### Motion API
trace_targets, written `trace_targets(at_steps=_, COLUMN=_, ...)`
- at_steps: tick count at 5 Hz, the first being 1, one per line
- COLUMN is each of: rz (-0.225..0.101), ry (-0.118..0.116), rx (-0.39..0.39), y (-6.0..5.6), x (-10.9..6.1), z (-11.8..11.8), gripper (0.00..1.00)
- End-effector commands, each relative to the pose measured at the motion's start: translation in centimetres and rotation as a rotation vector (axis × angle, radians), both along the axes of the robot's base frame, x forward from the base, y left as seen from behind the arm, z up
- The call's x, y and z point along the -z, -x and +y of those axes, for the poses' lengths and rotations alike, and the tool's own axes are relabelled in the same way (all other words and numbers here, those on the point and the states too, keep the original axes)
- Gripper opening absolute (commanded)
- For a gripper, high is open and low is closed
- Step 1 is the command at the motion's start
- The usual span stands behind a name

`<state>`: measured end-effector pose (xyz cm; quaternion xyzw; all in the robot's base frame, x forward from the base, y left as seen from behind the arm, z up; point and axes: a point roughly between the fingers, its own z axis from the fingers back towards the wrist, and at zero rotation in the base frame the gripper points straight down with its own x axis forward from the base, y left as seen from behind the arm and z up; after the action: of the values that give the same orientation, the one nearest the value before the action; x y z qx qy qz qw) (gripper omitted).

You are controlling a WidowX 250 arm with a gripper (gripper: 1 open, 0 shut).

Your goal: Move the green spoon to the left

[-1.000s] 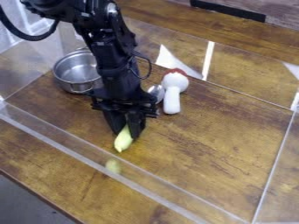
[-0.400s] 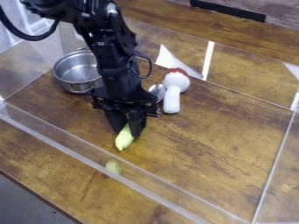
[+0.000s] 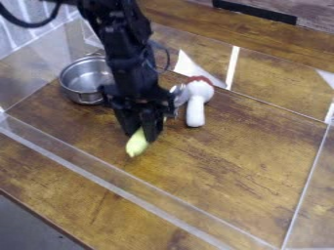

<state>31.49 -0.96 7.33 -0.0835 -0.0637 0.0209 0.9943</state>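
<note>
Lifted since a second ago, the black robot arm's pincer [image 3: 141, 130] now sits higher in the view than it did, and the yellow-green end of the green spoon with its thick rounded handle [image 3: 137, 145] has come up with it, hanging clear of the wood instead of resting its tip there. Nearest the camera runs the clear plastic wall [image 3: 156, 203] that fences the wooden tabletop [image 3: 248, 156], its edge crossing the lower part of the scene. Just beyond it, near the middle of the tabletop, the pincer points steeply down and is clenched on the spoon, whose handle tip pokes out below the black fingers; the spoon's metal bowl shows just to the right of the pincer. A little farther and to the right stands the white toy mushroom with a red cap [image 3: 196, 101], upright and just beside the arm, not touching the spoon. Farther left, behind the arm, sits the round shiny metal pot [image 3: 84, 78] on the wood. The arm's dark links rise toward the far top-left corner.
</note>
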Motion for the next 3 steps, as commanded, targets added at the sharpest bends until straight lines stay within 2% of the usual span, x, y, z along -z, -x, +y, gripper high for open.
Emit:
trace_targets(at_steps=1, rz=-0.142, ry=-0.026, rx=-0.018, y=-0.9, x=-5.7, z=2.0, gripper=0.0)
trace_targets(at_steps=2, rz=-0.196, ry=-0.063, rx=-0.023, y=-0.8, x=-9.0, z=3.6, gripper=0.0)
trace_targets(at_steps=3, rz=-0.236, ry=-0.103, rx=-0.024, y=-0.4, x=-9.5, z=5.7, gripper=0.0)
